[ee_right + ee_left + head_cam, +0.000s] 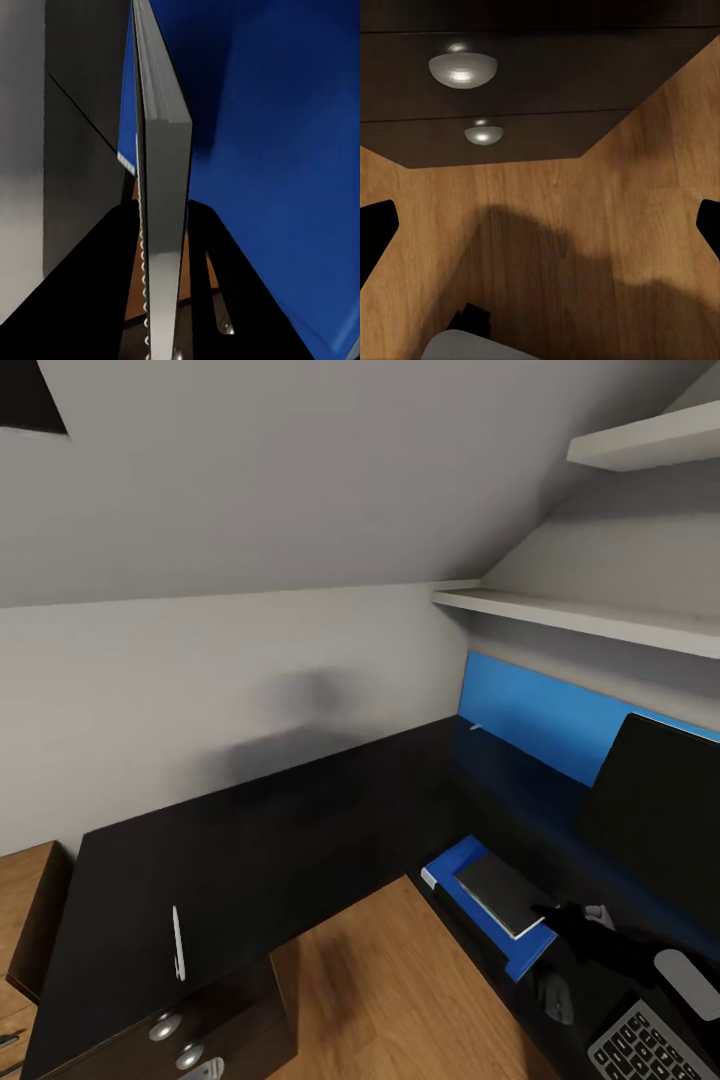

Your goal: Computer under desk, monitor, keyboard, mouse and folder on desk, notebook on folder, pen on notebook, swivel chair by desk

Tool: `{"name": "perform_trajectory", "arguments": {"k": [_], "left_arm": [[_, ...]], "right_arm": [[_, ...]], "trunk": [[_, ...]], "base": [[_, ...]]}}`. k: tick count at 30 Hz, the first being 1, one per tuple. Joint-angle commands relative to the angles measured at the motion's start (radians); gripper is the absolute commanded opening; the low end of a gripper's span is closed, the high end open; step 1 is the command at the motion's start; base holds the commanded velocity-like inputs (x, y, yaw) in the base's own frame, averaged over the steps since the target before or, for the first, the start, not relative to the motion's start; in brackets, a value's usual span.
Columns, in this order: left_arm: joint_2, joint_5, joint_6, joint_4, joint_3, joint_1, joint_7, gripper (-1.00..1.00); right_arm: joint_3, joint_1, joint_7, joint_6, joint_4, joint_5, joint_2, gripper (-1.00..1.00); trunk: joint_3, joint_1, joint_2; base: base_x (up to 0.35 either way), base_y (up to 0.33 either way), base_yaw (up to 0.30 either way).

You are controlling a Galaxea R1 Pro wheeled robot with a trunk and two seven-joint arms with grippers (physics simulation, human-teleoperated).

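Observation:
The glossy black desk point(250, 840) runs in an L. On its right wing lies the blue folder point(452, 863), with the dark grey notebook point(497, 892) lying over it. My right gripper point(552, 916) is shut on the notebook's near edge. The right wrist view sees the notebook point(165, 150) edge-on between my dark fingers point(240, 285), with the folder point(285, 150) behind it. The white pen point(178, 943) lies on the desk's left wing. At the right are the monitor point(665, 820), the keyboard point(650, 1050) and a dark mouse point(556, 998). My left gripper point(540, 232) hangs open over the floor beside the drawers.
Round silver knobs point(463, 69) mark the drawer unit point(215, 1030) under the pen. Wooden floor point(400, 980) fills the desk's inner corner. A light wooden cabinet point(30, 900) stands at the left. White shelves point(600, 615) and a blue wall panel point(530, 715) sit above the right wing.

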Motion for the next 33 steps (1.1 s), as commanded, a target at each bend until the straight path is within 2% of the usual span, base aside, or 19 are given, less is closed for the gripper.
{"name": "perform_trajectory", "arguments": {"k": [1,33], "left_arm": [[-0.001,0.01,-0.001,-0.001,0.001,0.0,0.001,1.0],[-0.001,0.01,-0.001,-0.001,0.001,0.0,0.001,1.0]], "right_arm": [[0.007,0.0,-0.023,-0.009,0.003,0.036,-0.001,-1.0],[0.013,0.0,-0.021,-0.008,0.0,0.041,0.0,-1.0]], "trunk": [[-0.001,0.0,-0.001],[-0.001,0.0,-0.001]], "base": [[0.0,0.0,0.0],[0.0,0.0,0.0]]}}
